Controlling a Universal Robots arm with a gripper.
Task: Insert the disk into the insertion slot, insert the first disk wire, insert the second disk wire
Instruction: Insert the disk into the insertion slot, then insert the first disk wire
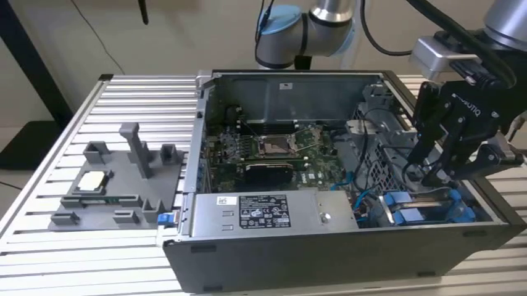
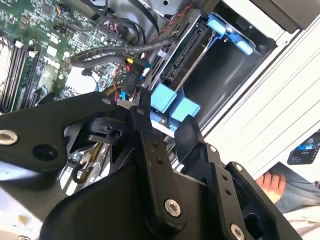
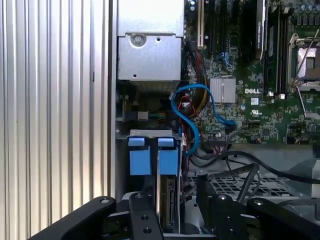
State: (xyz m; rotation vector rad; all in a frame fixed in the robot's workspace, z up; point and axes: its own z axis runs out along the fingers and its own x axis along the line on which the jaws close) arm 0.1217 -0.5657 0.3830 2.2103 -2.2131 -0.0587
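Note:
The disk (image 1: 430,198) sits edge-up in the insertion slot (image 1: 387,166) at the near corner of the case, on the exterior view's right. Its blue carrier tabs (image 3: 140,160) stick up out of the bay. My gripper (image 1: 435,176) hovers just above it, open, with one finger (image 3: 142,210) on each side of the disk's edge (image 3: 166,185) and a gap beside it. In the second wrist view the blue tabs (image 2: 172,105) lie past the gripper (image 2: 165,117), and the disk's bare connector (image 2: 182,55) shows. A blue wire (image 3: 192,100) loops loose over the board, and black cables (image 2: 125,50) hang nearby.
The grey power-supply box (image 1: 263,213) fills the case's near side beside the bay. The motherboard (image 1: 272,148) lies behind it. A grey fixture tray (image 1: 115,185) stands on the slatted table (image 1: 49,246) at the exterior view's left. A person's hand (image 2: 270,182) shows outside the case.

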